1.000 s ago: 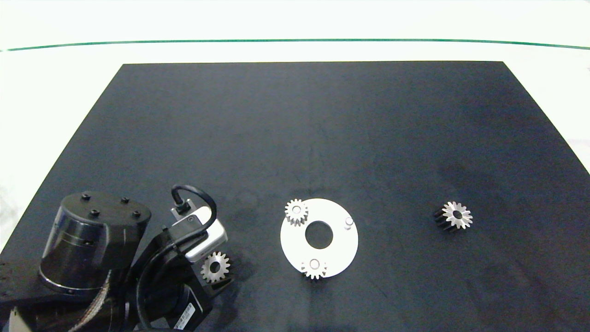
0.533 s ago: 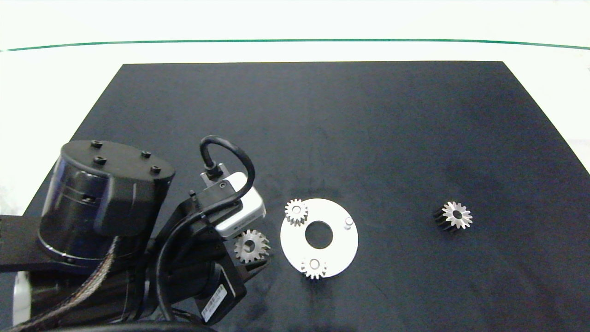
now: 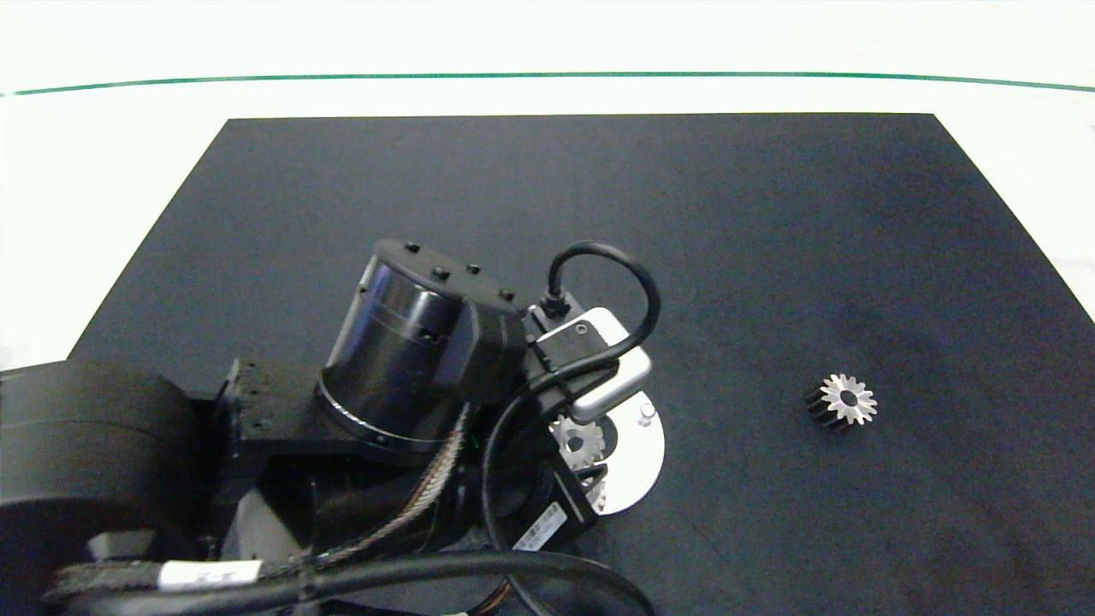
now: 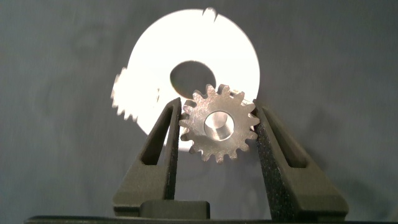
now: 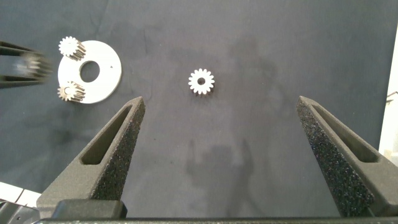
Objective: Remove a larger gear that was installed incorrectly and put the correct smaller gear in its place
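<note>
- The black rectangular mat point(image 3: 599, 222) fills most of the head view.
- My left gripper point(image 4: 216, 127) has swung from the lower left to the centre in the last second, over the flat white round plate with a centre hole point(image 3: 643, 453).
- The shiny star-toothed larger gear point(image 3: 841, 400) lies at right, well apart, already removed.
- My right gripper point(image 5: 221, 155) hangs high, fingers spread wide, holding nothing.
- The pale blunt-toothed smaller gear point(image 4: 217, 123) sits pinched between my left fingers; next I judge comes seating it on the bare peg point(image 3: 647, 412).

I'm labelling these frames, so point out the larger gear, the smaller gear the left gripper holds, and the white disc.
larger gear point(image 3: 848, 399), head view, toothed top face.
smaller gear point(image 4: 219, 123), left wrist view, face near its bore.
white disc point(image 4: 233, 53), left wrist view, bare surface.
</note>
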You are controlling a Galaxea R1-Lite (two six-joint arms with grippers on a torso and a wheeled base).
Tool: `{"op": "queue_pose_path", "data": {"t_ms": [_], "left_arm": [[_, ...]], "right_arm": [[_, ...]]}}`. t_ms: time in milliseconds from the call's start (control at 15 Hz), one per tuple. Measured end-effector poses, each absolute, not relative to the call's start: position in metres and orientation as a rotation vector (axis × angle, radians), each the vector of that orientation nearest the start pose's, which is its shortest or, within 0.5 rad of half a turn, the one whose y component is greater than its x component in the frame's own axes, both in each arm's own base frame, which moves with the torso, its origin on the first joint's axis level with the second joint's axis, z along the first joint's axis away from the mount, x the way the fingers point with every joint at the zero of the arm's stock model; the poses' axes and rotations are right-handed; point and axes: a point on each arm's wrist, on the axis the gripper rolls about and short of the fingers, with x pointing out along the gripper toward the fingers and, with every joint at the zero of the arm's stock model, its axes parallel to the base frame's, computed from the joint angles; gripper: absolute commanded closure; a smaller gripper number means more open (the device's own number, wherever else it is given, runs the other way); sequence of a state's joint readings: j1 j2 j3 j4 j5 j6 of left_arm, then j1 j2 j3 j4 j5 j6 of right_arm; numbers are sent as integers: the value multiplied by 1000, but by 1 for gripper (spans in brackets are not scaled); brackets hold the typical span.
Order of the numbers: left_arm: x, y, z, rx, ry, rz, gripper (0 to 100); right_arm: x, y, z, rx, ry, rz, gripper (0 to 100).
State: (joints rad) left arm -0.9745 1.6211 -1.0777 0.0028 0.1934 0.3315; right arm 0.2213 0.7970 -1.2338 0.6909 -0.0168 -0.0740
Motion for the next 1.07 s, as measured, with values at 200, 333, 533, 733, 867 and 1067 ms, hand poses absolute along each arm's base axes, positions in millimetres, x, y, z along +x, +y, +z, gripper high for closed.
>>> {"op": "queue_pose_path", "data": {"t_ms": [200,333,533,733,867,1067], "left_arm": [[172,-266,219,631,328,-861,78],[172,-279,214,647,332,-866,78],[174,-297,207,682,326,-872,78],[177,-310,205,684,318,-880,78],[182,-313,204,690,315,-874,78],[192,-317,211,676,294,-850,78]], "right_arm": [[10,2,332,-101,227,214,0],[9,2,331,-100,225,215,0],[7,1,331,-99,223,216,0],[6,1,330,-99,226,216,0],[5,1,330,-97,225,215,0],[5,1,330,-96,223,216,0]]}}
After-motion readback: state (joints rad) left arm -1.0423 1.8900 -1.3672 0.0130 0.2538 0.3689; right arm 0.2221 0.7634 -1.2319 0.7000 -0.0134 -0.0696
